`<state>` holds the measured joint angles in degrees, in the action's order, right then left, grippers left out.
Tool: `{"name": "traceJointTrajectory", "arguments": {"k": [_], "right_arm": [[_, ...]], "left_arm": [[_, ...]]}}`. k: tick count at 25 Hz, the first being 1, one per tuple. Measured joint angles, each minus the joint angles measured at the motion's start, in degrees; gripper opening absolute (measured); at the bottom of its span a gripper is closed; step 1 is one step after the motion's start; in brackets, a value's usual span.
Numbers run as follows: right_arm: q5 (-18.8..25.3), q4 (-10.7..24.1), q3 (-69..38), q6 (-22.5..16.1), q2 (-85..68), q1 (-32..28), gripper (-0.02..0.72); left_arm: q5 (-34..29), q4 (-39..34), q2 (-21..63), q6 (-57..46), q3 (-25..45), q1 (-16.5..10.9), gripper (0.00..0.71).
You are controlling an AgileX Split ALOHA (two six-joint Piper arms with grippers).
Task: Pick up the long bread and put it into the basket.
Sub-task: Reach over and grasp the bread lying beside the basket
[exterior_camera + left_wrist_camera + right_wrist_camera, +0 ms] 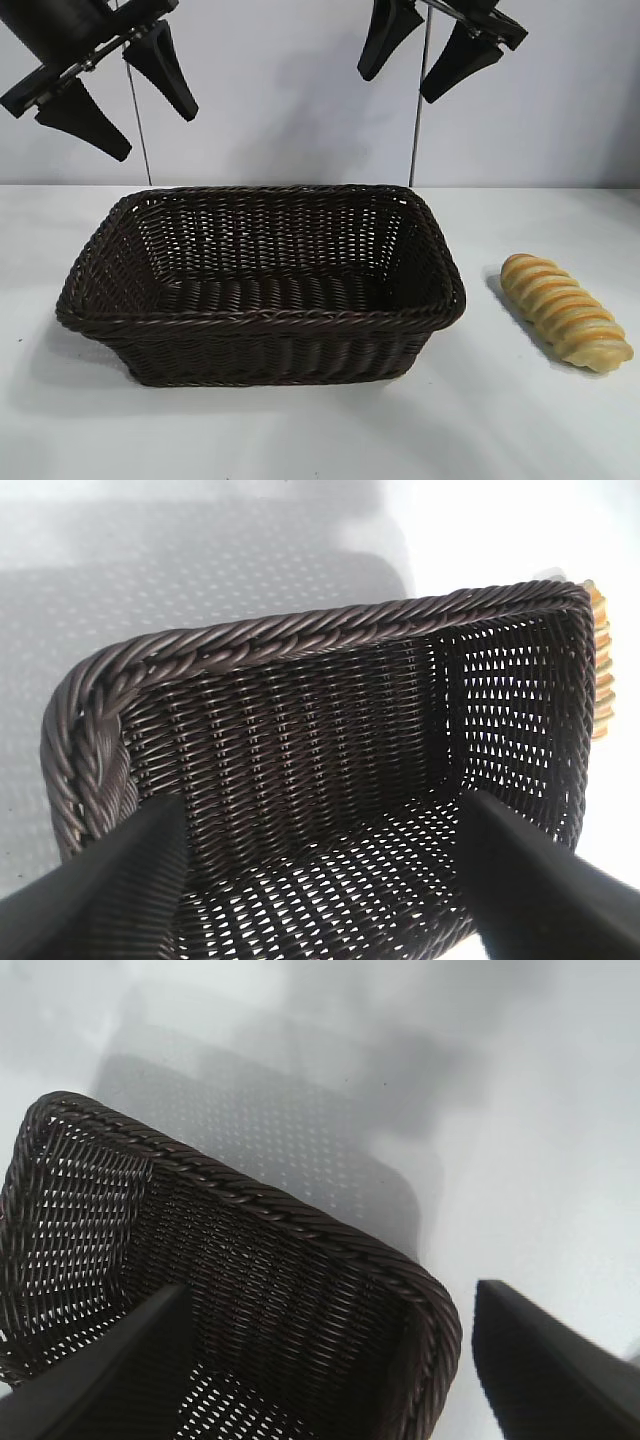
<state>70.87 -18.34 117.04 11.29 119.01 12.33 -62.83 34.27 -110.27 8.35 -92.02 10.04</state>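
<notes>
The long bread point(567, 312), a golden-yellow ridged loaf, lies on the white table to the right of the basket point(260, 320); a sliver of it shows past the basket's end in the left wrist view point(600, 670). The dark brown wicker basket is empty and also fills the left wrist view point(300, 640) and the right wrist view point(250, 1200). My left gripper point(155, 125) hangs open high above the basket's left end. My right gripper point(398, 88) hangs open high above the basket's right end. Both are empty and well clear of the bread.
The white table point(320, 430) runs around the basket, with bare room in front and to the right of the bread. A pale wall point(300, 90) stands behind. Two thin near-vertical seams run up the wall behind the basket.
</notes>
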Motion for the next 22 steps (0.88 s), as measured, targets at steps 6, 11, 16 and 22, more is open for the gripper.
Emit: {"name": "traceJointTrajectory", "arguments": {"k": [6,11,16,22], "right_arm": [[0.0,14.4,-1.8,-4.5,0.0,-0.6,0.557],[-0.1,15.2,-9.9,-5.2,0.0,-2.3,0.557],[-0.2,16.3,-15.8,-4.9,0.0,-2.3,0.557],[-0.4,20.6,-19.8,-4.8,0.0,-2.3,0.557]], "left_arm": [[0.2,0.2,0.0,0.0,0.0,0.0,0.542],[0.3,0.3,0.0,0.0,0.0,0.0,0.542],[0.7,0.4,0.0,0.0,0.0,0.0,0.542],[1.0,0.4,0.0,0.0,0.0,0.0,0.542]]}}
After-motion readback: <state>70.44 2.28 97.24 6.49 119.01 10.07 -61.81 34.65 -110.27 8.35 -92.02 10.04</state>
